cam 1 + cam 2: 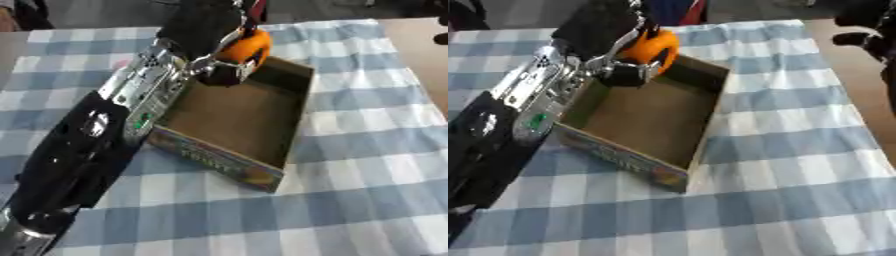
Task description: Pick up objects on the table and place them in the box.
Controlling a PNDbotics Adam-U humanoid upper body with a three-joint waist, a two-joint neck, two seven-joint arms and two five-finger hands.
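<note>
Soft, even light, both views a bit blurred.
Glare glints off the silver of the left arm point(140, 87); the box point(262, 107) throws a faint shadow on the cloth point(367, 150) at its right, its near print is smeared, and the far edge looks dim.

left arm point(79, 150): glossy black shell | silver forearm section (small green mark) | black fingers point(229, 75)
</note>
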